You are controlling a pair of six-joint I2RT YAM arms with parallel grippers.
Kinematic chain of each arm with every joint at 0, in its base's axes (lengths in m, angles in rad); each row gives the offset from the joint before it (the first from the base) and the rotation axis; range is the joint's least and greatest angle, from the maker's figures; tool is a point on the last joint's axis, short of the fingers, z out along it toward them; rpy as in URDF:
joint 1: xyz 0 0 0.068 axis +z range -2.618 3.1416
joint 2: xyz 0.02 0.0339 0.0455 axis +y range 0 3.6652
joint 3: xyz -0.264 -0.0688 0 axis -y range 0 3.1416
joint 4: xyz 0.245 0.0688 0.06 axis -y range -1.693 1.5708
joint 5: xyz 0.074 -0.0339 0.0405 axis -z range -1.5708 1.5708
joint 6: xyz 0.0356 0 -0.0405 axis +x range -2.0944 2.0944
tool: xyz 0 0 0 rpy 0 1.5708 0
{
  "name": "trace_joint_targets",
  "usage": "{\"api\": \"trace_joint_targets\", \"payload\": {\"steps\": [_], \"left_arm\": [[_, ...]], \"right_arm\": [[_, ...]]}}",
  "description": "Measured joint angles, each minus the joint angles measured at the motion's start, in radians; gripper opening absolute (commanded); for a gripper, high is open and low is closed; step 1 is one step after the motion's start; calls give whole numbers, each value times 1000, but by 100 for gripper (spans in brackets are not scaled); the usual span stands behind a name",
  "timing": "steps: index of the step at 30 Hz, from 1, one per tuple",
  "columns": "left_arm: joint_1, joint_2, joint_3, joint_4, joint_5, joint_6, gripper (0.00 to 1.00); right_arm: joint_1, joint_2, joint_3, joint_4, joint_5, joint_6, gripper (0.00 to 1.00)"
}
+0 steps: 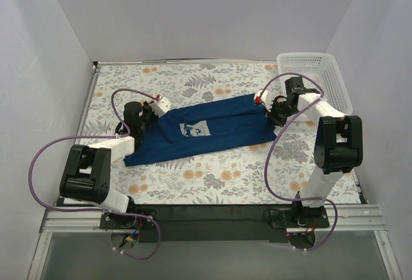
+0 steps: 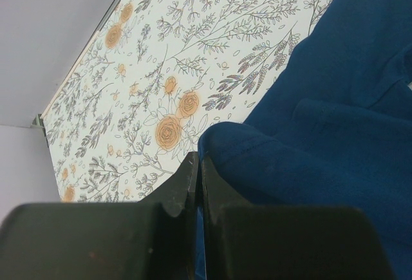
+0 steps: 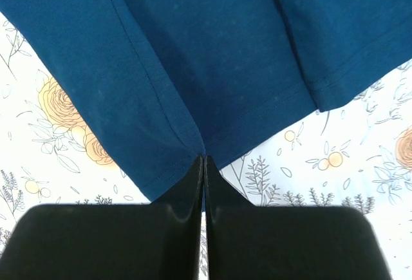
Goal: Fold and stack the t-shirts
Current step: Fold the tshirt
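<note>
The navy t-shirt [image 1: 206, 129] lies in a long band across the middle of the counter [image 1: 212, 177], running from the left edge toward the far right corner, with an arm at each end. The left hand [image 1: 143, 118] is clenched on a bunched fold at the left end. Its wrist view shows the tips pressed together with blue cloth caught between them. The right hand [image 1: 269, 105] is clamped on the hem, right at the edge of the fabric, near the white basket [image 1: 322, 77] in the far right corner.

Why grip both ends? It looks like a stretch — pulling the cloth taut so it flattens before the next fold. The pale print [image 1: 195, 127] faces up, but the body is creased lengthwise and far from square, so I judge the folding proper has already begun.
</note>
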Motion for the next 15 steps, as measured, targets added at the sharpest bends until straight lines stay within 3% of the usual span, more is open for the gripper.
{"api": "trace_joint_targets", "payload": {"steps": [11, 13, 14, 15], "left_arm": [[3, 0, 6, 1, -3, 0, 0], [4, 0, 6, 1, -5, -1, 0], [4, 0, 6, 2, -6, -3, 2], [4, 0, 6, 4, -7, -5, 9]], "right_arm": [[0, -3, -24, 2, 31, 3, 1], [0, -3, -24, 2, 34, 10, 12], [0, -3, -24, 2, 34, 15, 27], [0, -3, -24, 2, 34, 25, 33]]}}
